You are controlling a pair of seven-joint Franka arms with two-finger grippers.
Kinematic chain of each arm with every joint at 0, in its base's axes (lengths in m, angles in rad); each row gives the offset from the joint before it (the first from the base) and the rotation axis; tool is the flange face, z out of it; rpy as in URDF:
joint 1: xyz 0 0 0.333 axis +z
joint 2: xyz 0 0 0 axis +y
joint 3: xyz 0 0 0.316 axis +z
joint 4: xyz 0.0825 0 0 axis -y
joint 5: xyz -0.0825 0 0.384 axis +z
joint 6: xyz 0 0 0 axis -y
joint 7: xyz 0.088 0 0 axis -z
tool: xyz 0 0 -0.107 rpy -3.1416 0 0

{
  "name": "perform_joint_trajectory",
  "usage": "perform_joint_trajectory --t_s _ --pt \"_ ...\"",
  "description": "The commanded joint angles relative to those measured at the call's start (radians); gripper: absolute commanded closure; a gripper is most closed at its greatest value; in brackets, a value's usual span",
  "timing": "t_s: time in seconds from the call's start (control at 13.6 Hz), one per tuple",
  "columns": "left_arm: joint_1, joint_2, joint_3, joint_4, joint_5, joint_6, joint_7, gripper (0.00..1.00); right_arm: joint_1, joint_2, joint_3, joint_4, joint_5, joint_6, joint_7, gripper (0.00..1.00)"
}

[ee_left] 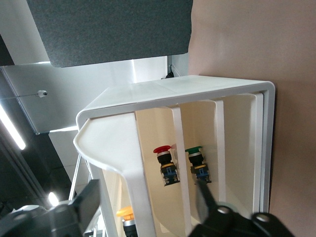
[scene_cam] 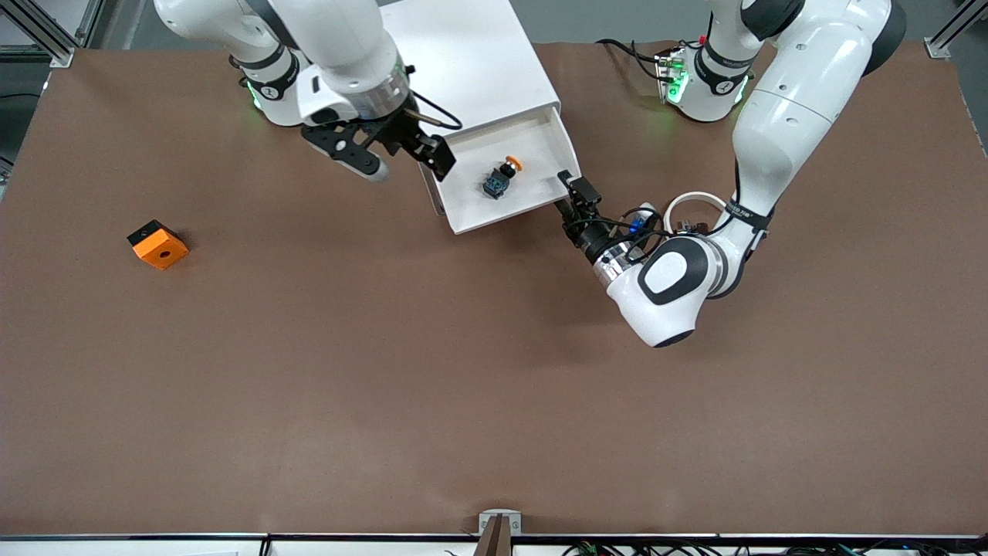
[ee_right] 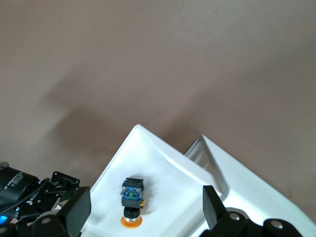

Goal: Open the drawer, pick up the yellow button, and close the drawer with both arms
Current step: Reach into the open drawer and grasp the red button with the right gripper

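Note:
The white cabinet [scene_cam: 471, 62] stands between the arms' bases. Its top drawer [scene_cam: 472, 222] is pulled out toward the front camera. The button [scene_cam: 502, 176] lies on its side in the tray, orange cap toward the cabinet. My right gripper [scene_cam: 401, 158] hangs open over the drawer's edge at the right arm's end; in the right wrist view the button [ee_right: 132, 200] lies below, between its fingers [ee_right: 79, 210]. My left gripper [scene_cam: 573, 189] is at the drawer's front corner, open, its fingers [ee_left: 88, 200] spread either side of the drawer front [ee_left: 118, 143]. The orange cap [ee_left: 125, 213] shows past that front.
An orange block with a black hole [scene_cam: 158, 244] lies toward the right arm's end of the table. A white arc [scene_cam: 695, 202] with small black parts sits by the left arm's wrist. Lower drawers hold a red-capped button [ee_left: 163, 149] and a green-capped one [ee_left: 193, 149].

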Motion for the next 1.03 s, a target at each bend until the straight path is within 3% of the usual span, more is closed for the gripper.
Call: perform_joint_trajectory --t_s 0.0,0.66,0.95 --pt "0.009 0.008 0.000 0.037 -0.019 -0.024 0.067 0.00 0.055 0.074 -0.015 0.010 -0.017 0.045 0.065 0.00" --pt "0.074 0.020 0.003 0.091 -0.049 -0.086 0.346 0.00 0.152 0.197 -0.015 0.016 -0.069 0.105 0.164 0.00" --pt "0.063 0.016 0.063 0.164 0.001 -0.071 0.507 0.00 0.184 0.228 -0.015 0.017 -0.071 0.119 0.212 0.00"
